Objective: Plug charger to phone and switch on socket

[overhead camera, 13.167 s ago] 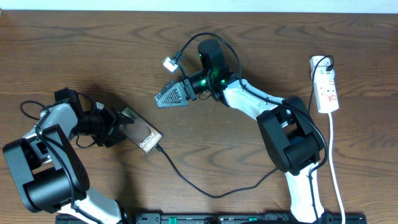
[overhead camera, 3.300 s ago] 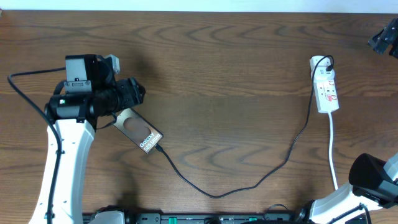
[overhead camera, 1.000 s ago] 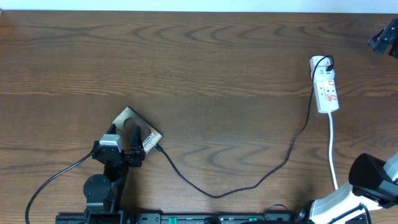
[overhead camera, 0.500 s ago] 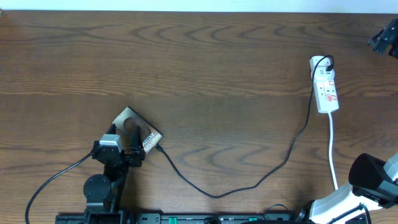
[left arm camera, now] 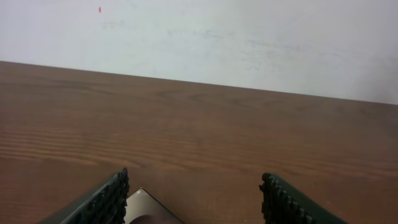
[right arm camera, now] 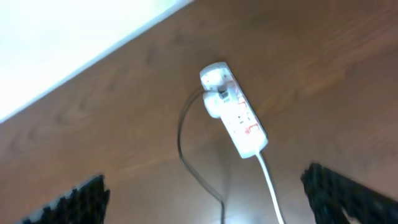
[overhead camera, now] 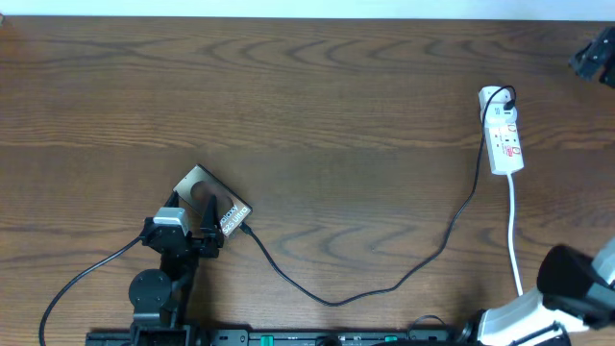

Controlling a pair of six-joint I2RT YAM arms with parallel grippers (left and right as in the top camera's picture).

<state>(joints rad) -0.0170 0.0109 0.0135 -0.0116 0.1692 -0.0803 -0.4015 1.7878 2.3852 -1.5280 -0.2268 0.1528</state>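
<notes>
The phone lies flat at the table's front left, lettering up. The charger, a thin black cable, has its plug tip at the phone's lower right edge and runs in a long loop to the socket at the far right. My left gripper stands open over the phone's near end; a phone corner shows between its fingers. High over the socket my right gripper is open, holding nothing; in the overhead view only a dark piece of the right gripper shows at the frame's edge.
The socket's white lead runs from the strip to the front edge. My right arm's base sits at the front right, the folded left arm at the front left. A white wall bounds the far side.
In the last second only my right arm and its gripper moved slightly. Since the older frames, the left arm folded back to the front edge and the right arm left the middle.
</notes>
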